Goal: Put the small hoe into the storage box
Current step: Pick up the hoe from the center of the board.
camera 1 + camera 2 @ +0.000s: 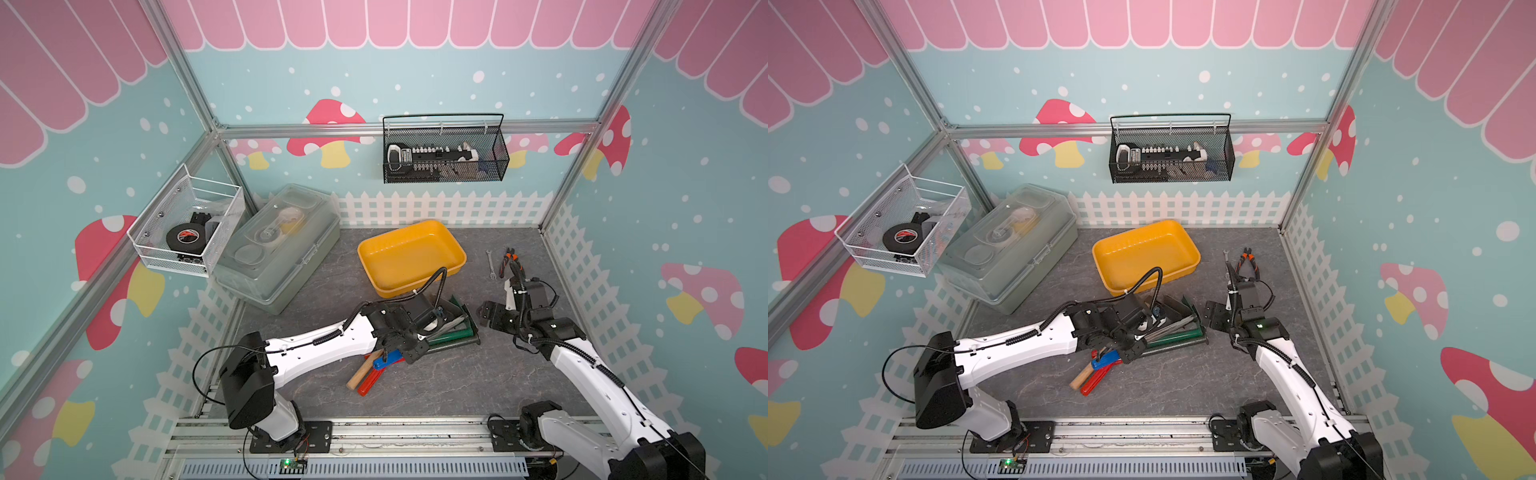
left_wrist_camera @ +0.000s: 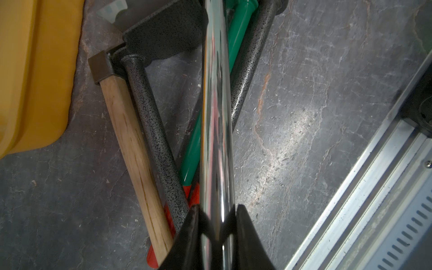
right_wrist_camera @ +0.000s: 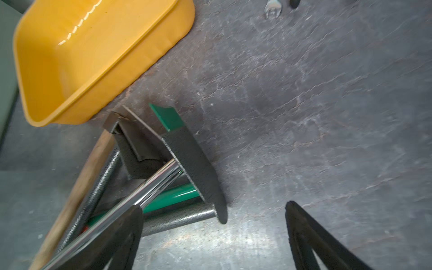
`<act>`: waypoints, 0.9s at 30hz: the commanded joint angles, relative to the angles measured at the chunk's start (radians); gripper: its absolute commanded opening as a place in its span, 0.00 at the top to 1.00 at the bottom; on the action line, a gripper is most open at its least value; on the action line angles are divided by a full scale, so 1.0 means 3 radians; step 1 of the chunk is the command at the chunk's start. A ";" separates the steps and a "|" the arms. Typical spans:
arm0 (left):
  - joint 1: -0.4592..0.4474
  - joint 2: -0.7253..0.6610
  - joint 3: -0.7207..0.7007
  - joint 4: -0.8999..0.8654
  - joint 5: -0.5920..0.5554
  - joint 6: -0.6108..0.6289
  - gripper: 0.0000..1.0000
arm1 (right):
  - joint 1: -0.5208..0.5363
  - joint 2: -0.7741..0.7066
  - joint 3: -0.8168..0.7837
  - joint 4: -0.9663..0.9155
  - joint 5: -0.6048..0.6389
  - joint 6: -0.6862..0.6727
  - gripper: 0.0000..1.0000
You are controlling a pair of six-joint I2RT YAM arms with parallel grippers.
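Left claw (image 2: 218, 224) is clamping the hoe (image 2: 215, 117) by its chrome shaft, centre of both top views, just below the box (image 1: 409, 255); right claw (image 3: 212, 208) is gaping wide beside the blade.

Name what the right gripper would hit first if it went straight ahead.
Probably the chrome-handled hoe's blade, whose end sits just ahead of the open right gripper; otherwise bare table. Depth is unclear.

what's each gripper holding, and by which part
Left gripper grips the small hoe by its chrome shaft, far from the blade; right gripper holds nothing.
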 commanded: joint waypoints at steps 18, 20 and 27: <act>0.0050 0.0083 0.0117 0.0178 0.0045 0.0022 1.00 | 0.0195 -0.0414 -0.0842 0.1168 -0.0903 0.2245 0.18; 0.0051 0.0083 0.0113 0.0176 0.0052 0.0012 1.00 | 0.0253 -0.0409 -0.0896 0.1315 -0.0872 0.2389 0.19; 0.0054 0.0098 0.0107 0.0176 0.0061 0.0003 1.00 | 0.0475 -0.0174 -0.0995 0.1785 -0.0813 0.2774 0.21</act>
